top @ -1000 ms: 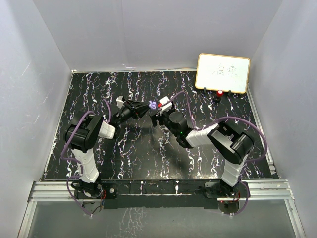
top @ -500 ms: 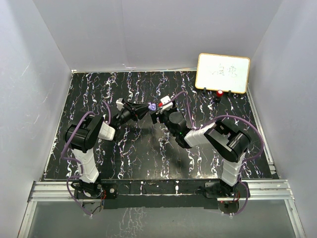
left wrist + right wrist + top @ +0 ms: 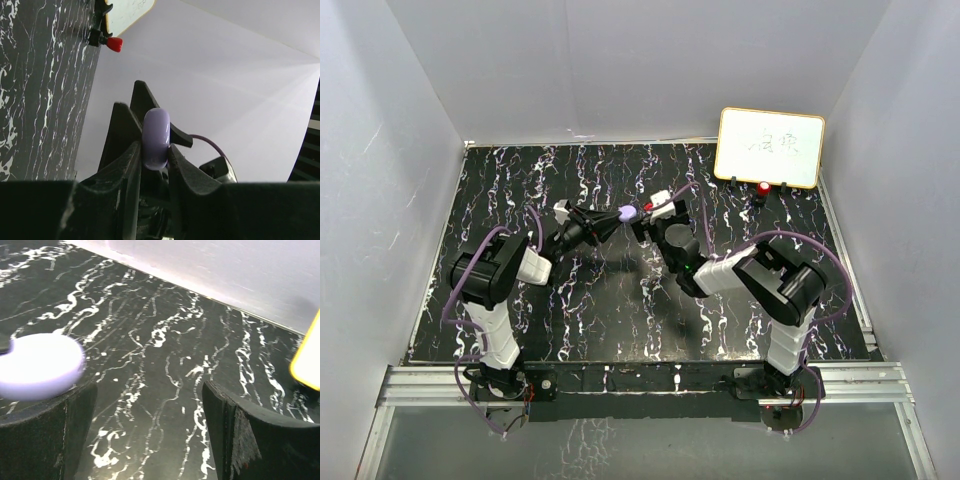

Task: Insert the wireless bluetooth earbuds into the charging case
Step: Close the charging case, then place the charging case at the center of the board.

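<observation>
Pulled back and up from where the two arms met a second ago, the right gripper now stands slightly clear of the purple case. Its fingers are spread wide with nothing between them. From its wrist camera the case shows as a pale, blurred disc at the left edge, just beyond the left-hand finger, with the marbled black surface below.

The left gripper has barely shifted. It holds the case aloft over the middle of the surface, clamped edge-on between both fingers, the rounded rim rising past the fingertips. Seen from above, the case reads as a smooth oval, where a second ago the purple shape looked lumpier. It appears closed, and whether earbuds sit inside cannot be told.

A small red speck shows at the right gripper's tip in the overhead view, too small to identify. At the far right corner of the surface a whiteboard stands upright with faint writing, a red-capped clip at its foot. Both arms reach inward from their bases and meet near the centre.
</observation>
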Motion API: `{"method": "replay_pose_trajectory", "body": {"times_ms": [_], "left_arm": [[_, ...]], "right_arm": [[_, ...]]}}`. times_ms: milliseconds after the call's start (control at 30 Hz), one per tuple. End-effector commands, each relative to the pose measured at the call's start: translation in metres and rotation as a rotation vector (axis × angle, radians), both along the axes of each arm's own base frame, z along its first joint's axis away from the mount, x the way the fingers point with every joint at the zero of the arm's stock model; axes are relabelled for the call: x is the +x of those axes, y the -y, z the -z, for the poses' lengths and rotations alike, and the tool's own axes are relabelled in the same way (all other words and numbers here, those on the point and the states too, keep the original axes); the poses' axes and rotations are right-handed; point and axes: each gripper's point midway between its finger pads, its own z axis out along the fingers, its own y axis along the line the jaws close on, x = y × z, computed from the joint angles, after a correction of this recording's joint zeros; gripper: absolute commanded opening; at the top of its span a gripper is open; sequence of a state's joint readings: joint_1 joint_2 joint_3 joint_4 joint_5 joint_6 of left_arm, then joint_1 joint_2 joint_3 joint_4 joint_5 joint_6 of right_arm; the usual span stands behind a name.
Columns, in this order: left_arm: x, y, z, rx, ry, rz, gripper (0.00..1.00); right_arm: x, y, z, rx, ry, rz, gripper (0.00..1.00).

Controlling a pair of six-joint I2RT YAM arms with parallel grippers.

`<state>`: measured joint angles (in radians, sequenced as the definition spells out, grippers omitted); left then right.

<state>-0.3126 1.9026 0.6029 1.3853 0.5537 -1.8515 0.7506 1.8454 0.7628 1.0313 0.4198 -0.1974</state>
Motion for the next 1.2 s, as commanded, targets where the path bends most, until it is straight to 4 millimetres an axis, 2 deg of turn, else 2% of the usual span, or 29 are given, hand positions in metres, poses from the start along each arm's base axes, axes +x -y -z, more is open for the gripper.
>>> {"method": "replay_pose_trajectory", "body": {"times_ms": [0, 133, 200, 267, 300, 400, 433, 533, 667, 867, 1100, 1133, 1167], "left_arm": [[-0.015, 0.002, -0.033, -0.034, 0.104, 0.040, 0.00], [-0.018, 0.007, -0.023, 0.012, 0.114, 0.080, 0.00], [-0.019, 0.014, -0.013, 0.091, 0.163, 0.143, 0.00], [-0.019, 0.018, 0.002, 0.181, 0.178, 0.187, 0.00], [-0.018, 0.019, 0.010, 0.229, 0.178, 0.203, 0.00], [-0.013, 0.016, 0.036, 0.395, 0.167, 0.229, 0.00], [-0.011, 0.014, 0.039, 0.435, 0.178, 0.229, 0.00], [-0.006, 0.011, 0.049, 0.517, 0.182, 0.236, 0.00], [0.003, 0.011, 0.061, 0.557, 0.179, 0.240, 0.00], [0.021, 0.016, 0.079, 0.584, 0.169, 0.235, 0.00], [0.044, 0.034, 0.100, 0.620, 0.161, 0.255, 0.00], [0.047, 0.036, 0.102, 0.624, 0.163, 0.256, 0.01], [0.052, 0.037, 0.106, 0.631, 0.160, 0.257, 0.07]], "right_arm": [[0.008, 0.033, -0.035, 0.042, 0.093, 0.135, 0.85], [0.003, 0.055, -0.030, 0.029, 0.068, 0.189, 0.93], [0.001, 0.060, -0.038, 0.039, 0.041, 0.211, 0.98], [0.002, 0.063, -0.034, 0.028, -0.036, 0.224, 0.98], [0.001, 0.065, -0.024, 0.015, -0.112, 0.227, 0.98], [-0.001, 0.071, -0.023, 0.139, -0.255, 0.197, 0.98], [-0.004, 0.073, -0.025, 0.183, -0.272, 0.165, 0.98], [-0.015, 0.079, -0.043, 0.253, -0.247, 0.068, 0.98], [-0.026, 0.087, -0.061, 0.277, -0.210, 0.040, 0.98], [-0.030, 0.091, -0.070, 0.297, -0.192, 0.032, 0.98], [-0.032, 0.090, -0.075, 0.312, -0.181, 0.016, 0.98], [-0.032, 0.091, -0.075, 0.315, -0.180, 0.016, 0.98], [-0.033, 0.091, -0.075, 0.315, -0.180, 0.013, 0.98]]}}
